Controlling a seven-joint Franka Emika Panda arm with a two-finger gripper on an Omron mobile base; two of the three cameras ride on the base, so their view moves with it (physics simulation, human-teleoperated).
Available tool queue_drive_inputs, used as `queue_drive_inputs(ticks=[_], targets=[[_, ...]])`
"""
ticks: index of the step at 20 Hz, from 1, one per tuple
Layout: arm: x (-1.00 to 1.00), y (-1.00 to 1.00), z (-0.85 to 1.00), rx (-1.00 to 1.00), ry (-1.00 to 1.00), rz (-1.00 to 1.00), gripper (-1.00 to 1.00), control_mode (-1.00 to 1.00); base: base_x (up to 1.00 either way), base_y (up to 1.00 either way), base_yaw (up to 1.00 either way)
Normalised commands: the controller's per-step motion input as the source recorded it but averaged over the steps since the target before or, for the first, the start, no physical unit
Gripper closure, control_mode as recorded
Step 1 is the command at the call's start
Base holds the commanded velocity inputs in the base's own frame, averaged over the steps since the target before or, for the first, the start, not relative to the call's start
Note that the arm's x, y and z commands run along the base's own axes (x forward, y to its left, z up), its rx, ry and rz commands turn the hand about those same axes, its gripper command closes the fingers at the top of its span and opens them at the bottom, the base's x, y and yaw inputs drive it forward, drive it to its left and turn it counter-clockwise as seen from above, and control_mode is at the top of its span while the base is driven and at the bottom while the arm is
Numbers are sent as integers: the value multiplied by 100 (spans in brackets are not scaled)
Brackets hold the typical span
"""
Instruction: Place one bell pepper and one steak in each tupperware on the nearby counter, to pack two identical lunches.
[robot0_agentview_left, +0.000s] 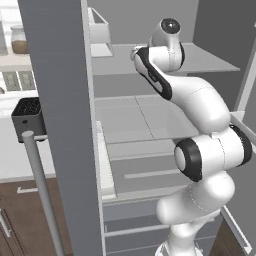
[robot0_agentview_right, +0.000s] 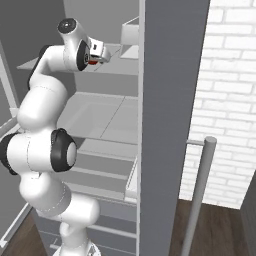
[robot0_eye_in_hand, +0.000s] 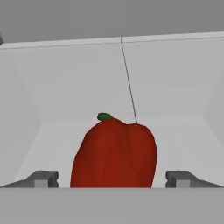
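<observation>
Clearly I am only starting: my gripper (robot0_eye_in_hand: 112, 178) is reaching into the open fridge, fingers spread wide on either side of a red bell pepper (robot0_eye_in_hand: 114, 154) lying inside, not yet pinched. Steaks and tupperware are waiting, all packing undone.

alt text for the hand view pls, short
A glossy red bell pepper with a small green stem sits close ahead, between the two dark fingertips of the open claw, which stand apart on either side of it without touching. Behind it are pale grey walls and a floor, like the inside of a fridge compartment.
</observation>
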Motion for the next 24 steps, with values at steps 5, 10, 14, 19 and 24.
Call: queue_drive_inputs(ticks=[5, 10, 14, 19, 24], targets=[[10, 0, 0, 0, 0, 0, 100, -100, 0, 0, 0], [-9, -1, 0, 0, 0, 0, 100, -100, 0, 0, 0], [-97, -3, 0, 0, -11, 0, 100, -100, 0, 0, 0], [-100, -12, 0, 1, -13, 0, 100, -100, 0, 0, 0], [-100, -16, -5, 0, 2, 0, 100, -100, 0, 0, 0]])
